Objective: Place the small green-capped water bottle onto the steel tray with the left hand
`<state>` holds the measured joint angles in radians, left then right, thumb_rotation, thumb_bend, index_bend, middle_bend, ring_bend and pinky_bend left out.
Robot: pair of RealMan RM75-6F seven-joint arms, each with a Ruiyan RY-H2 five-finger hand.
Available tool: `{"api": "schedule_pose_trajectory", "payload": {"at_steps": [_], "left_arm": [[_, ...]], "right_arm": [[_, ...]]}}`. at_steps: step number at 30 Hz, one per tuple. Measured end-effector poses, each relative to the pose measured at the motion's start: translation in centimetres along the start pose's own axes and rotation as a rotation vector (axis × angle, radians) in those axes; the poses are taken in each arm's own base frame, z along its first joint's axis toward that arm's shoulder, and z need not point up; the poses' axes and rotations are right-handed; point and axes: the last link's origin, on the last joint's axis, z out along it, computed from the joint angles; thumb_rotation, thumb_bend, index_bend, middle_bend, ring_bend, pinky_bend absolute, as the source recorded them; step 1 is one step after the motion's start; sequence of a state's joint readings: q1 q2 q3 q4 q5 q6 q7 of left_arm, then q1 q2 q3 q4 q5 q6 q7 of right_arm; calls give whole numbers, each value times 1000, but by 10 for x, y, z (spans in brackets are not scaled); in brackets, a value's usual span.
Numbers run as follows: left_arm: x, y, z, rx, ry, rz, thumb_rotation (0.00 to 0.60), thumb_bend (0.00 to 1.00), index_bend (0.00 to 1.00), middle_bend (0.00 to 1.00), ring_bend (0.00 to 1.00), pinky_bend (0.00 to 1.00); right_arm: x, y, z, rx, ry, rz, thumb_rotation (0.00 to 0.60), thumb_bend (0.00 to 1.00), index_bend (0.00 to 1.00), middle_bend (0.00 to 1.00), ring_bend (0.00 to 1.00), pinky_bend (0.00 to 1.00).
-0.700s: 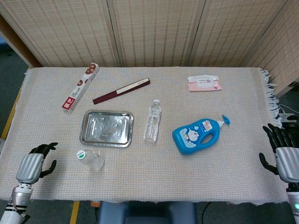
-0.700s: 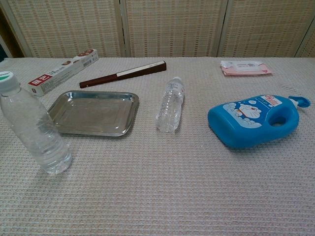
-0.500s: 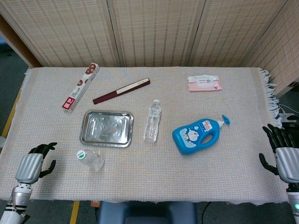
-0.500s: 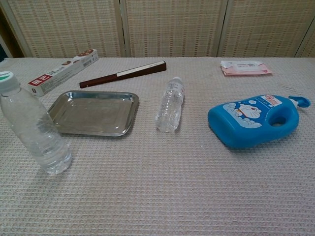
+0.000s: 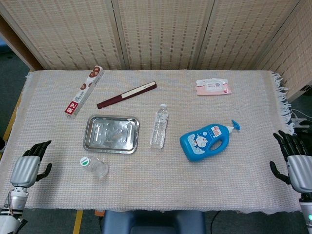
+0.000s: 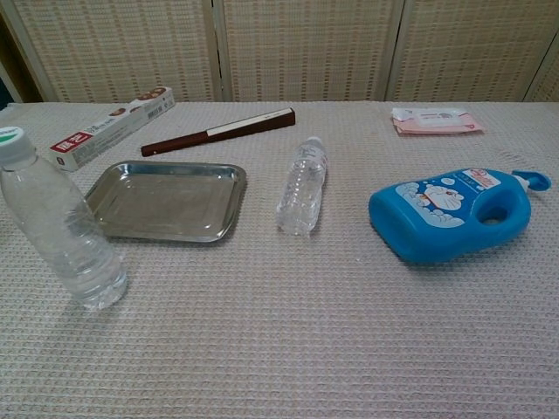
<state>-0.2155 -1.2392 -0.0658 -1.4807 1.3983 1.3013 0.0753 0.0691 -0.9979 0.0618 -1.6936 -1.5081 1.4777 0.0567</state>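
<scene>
**Both hands raised at the near edge, green-capped bottle upright beside the tray**

The left hand (image 5: 25, 167) is raised at the near left corner of the table, back of the hand up, fingers loosely spread and pointing away from the robot, holding nothing. The right hand (image 5: 296, 162) mirrors it at the near right edge, fingers apart and likewise holding nothing. Neither hand shows in the chest view.

The green-capped bottle (image 5: 94, 166) stands upright on the cloth (image 5: 146, 190), to the right of the left hand and well apart from it. It is clear, and in the chest view (image 6: 57, 223) it rises at the left of the frame.

Just beyond the bottle lies the tray (image 5: 111, 134), flat on the cloth with nothing in it; the bottle is near its front left corner but not touching.

To the tray's right a second clear bottle (image 5: 159, 126) with a white cap lies on its side. Further right a blue pump bottle (image 5: 207, 141) also lies on its side.

Beyond the tray are a dark red stick (image 5: 126, 94) and a long box (image 5: 84, 90), both at a slant. At the far right lies a pack of wipes (image 5: 213, 87).
</scene>
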Motion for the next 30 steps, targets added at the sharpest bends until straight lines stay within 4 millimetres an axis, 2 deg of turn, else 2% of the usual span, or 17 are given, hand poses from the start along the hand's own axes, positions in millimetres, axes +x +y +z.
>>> {"api": "schedule_pose_trajectory", "payload": {"at_steps": [7,14,22,30], "left_arm": [[25,-3,2,5,-136,-66,600,395,0,0,0,174],[51,7,-2,-42,-194,-245,600,389,0,0,0,167],[61,26,-14,-119,-243,-441,600,386,0,0,0,158],[56,50,-20,-153,-241,-621,600,385,0,0,0,155]], "right_arm": [[1,1,-1,1,-13,7,600,184,0,0,0,67],[2,1,-2,9,-24,13,600,184,0,0,0,67],[2,1,-3,17,-29,18,600,184,0,0,0,67],[3,1,-2,16,-36,21,600,185,0,0,0,67]]}}
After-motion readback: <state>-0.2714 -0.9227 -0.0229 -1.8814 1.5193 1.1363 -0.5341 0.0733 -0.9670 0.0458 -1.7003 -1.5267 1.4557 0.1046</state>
